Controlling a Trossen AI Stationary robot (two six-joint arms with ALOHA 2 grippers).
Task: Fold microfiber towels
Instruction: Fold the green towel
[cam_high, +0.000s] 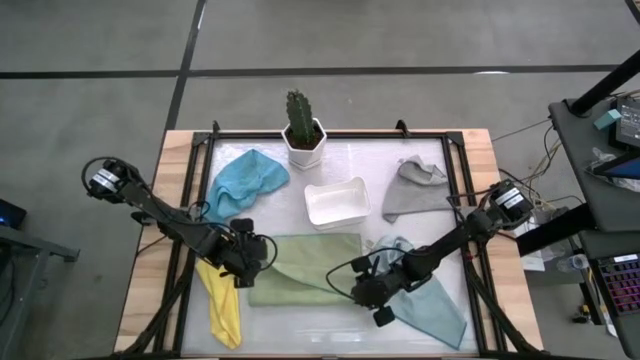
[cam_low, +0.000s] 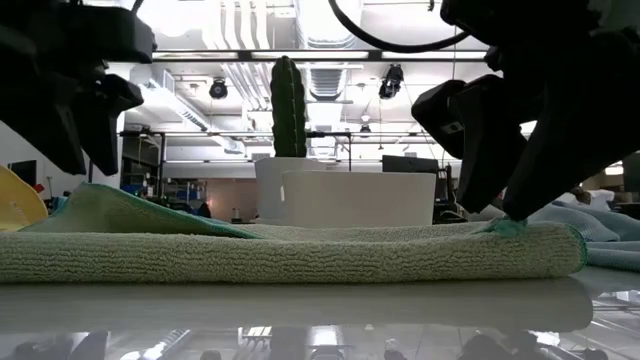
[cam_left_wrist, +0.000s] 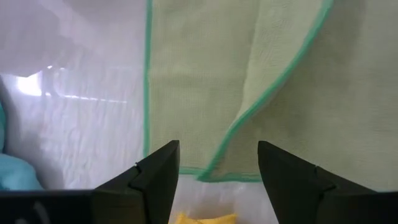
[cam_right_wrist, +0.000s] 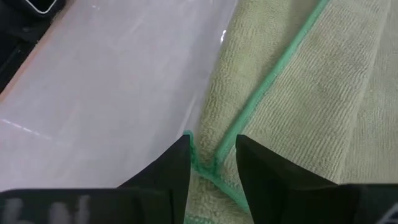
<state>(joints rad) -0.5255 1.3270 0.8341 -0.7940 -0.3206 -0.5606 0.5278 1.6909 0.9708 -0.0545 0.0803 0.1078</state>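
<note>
Olive green towel (cam_high: 305, 268) lies folded on the worktop (cam_high: 480, 150), front centre, in front of the white tray (cam_high: 337, 201); in the low view it shows as a flat doubled layer with a teal-stitched edge. Left pincer (cam_high: 262, 252) sits at the towel's left end, fingers (cam_left_wrist: 158, 171) spread apart with nothing between them, above the stitched hem where an upper flap overlaps the lower layer. Right pincer (cam_high: 362, 290) is at the towel's right front corner; its fingers (cam_right_wrist: 171, 167) stand narrowly apart astride the stitched corner edge, tips down against the cloth; whether the hem is actually pinched cannot be told. Yellow towel (cam_high: 222, 305) lies crumpled along the front left, just beside the olive one. Bright blue towel (cam_high: 243, 183) is bunched at back left. Grey towel (cam_high: 415, 190) is heaped at back right, beside the tray. Pale teal towel (cam_high: 430, 305) is spread at front right, partly under the right arm. Potted cactus (cam_high: 301, 130) stands at the back edge, behind the tray.
</note>
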